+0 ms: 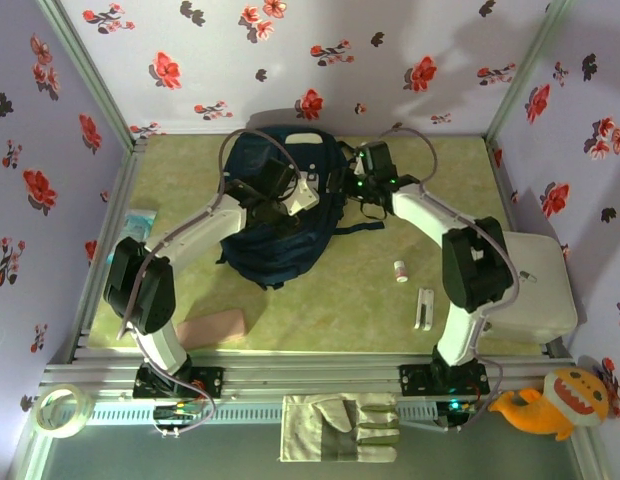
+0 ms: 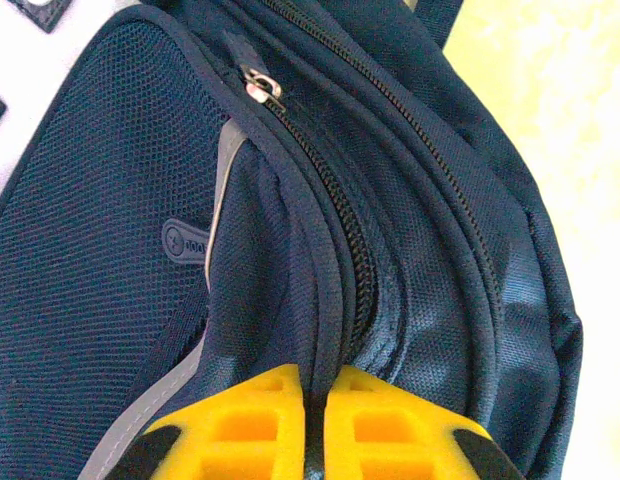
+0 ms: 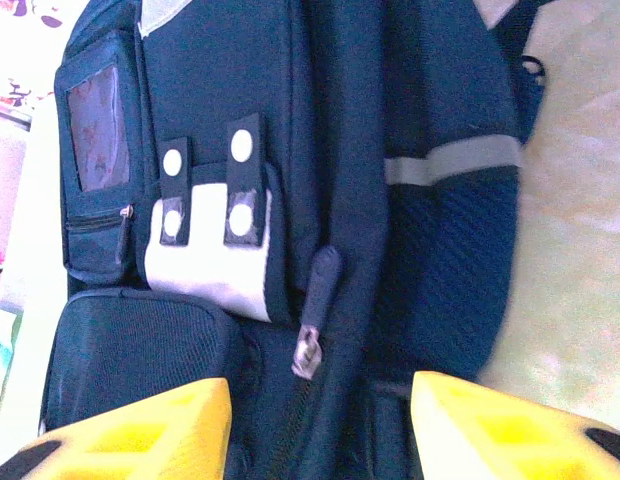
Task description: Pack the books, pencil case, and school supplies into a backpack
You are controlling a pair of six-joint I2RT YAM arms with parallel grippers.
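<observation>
The dark navy backpack (image 1: 280, 245) lies at the far middle of the green surface (image 1: 320, 300), with both arms reaching onto it. The left hand (image 2: 315, 410) is closed, its yellow fingers pinching a fold of the bag's fabric beside a closed zipper (image 2: 360, 260). A small dark rubber tag (image 2: 185, 240) on the mesh panel bears a mark too small to read. The right hand (image 3: 320, 430) is open, its fingers apart on either side of a dark zip pull (image 3: 318, 290). Just beside that pull sits a grey-white patch (image 3: 215, 270) under two dark tabs with white studs; no lettering can be made out.

The pale pink pencil case (image 1: 212, 328) lies near the left arm's base, well apart from the bag. A small white tube (image 1: 400, 271) and a slim white bar (image 1: 424, 308) lie near the right arm. A pale blue packet (image 1: 140, 222) sits at the left edge and a white box (image 1: 540, 290) at the right.
</observation>
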